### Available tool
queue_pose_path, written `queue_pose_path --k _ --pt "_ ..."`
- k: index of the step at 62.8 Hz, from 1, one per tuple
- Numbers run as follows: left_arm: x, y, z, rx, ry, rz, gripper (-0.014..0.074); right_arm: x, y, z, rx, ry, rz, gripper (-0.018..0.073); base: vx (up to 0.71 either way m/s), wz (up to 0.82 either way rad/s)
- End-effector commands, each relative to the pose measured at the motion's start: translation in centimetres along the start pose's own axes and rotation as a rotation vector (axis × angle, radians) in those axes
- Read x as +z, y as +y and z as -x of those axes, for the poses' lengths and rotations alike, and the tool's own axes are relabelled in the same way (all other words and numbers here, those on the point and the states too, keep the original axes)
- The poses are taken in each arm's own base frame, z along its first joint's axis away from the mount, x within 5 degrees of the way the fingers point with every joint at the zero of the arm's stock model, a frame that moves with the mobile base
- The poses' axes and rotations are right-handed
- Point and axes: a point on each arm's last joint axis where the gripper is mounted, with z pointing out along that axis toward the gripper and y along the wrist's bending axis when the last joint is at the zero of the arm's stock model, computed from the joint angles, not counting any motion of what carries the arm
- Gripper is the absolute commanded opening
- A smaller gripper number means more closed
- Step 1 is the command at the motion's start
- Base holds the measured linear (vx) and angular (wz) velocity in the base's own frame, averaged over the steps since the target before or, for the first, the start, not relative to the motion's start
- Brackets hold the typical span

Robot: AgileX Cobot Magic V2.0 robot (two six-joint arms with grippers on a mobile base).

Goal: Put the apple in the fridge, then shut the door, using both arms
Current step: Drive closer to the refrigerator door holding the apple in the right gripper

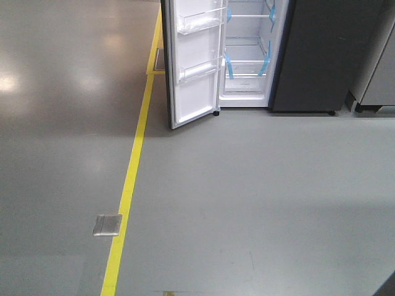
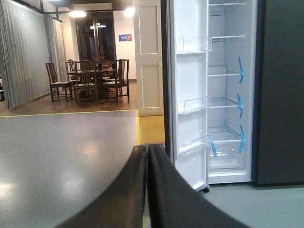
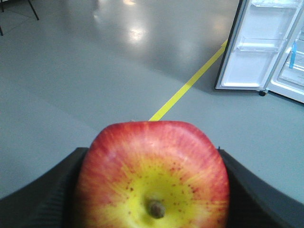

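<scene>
My right gripper [image 3: 153, 153] is shut on the apple [image 3: 152, 175], red with a yellow patch around its stem, which fills the bottom of the right wrist view between the two black fingers [image 3: 57, 194]. The fridge [image 1: 247, 55] stands far ahead across the floor, its white inside showing shelves with blue tape strips [image 2: 240, 71]. Its door [image 1: 194, 61] is swung wide open to the left, clear bins on its white lining [image 2: 192, 104]. My left gripper [image 2: 147, 148] is shut with nothing in it and points at the door's edge from a distance. Only a dark bit of my right arm shows in the front view, in the bottom right corner.
A yellow floor line [image 1: 129, 179] runs from near me up to the fridge's left side, with a metal floor plate [image 1: 107, 225] beside it. A dark grey panel [image 1: 321, 55] and a grey cabinet [image 1: 376, 74] stand right of the fridge. Dining chairs [image 2: 90, 80] sit far back left.
</scene>
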Motion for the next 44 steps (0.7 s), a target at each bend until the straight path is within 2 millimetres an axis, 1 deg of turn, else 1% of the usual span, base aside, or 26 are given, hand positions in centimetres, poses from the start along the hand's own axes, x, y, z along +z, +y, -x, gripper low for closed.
queue_pose_path --k 1,44 --pt "0.08 -0.01 -0.13 -0.005 -0.042 -0.002 -0.0006 -0.19 -0.19 1.30 0.013 -0.081 -0.014 0.0363 0.34 0.01" --pt "0.08 -0.01 -0.13 -0.005 -0.042 -0.002 -0.0006 -0.19 -0.19 1.30 0.013 -0.081 -0.014 0.0363 0.34 -0.01"
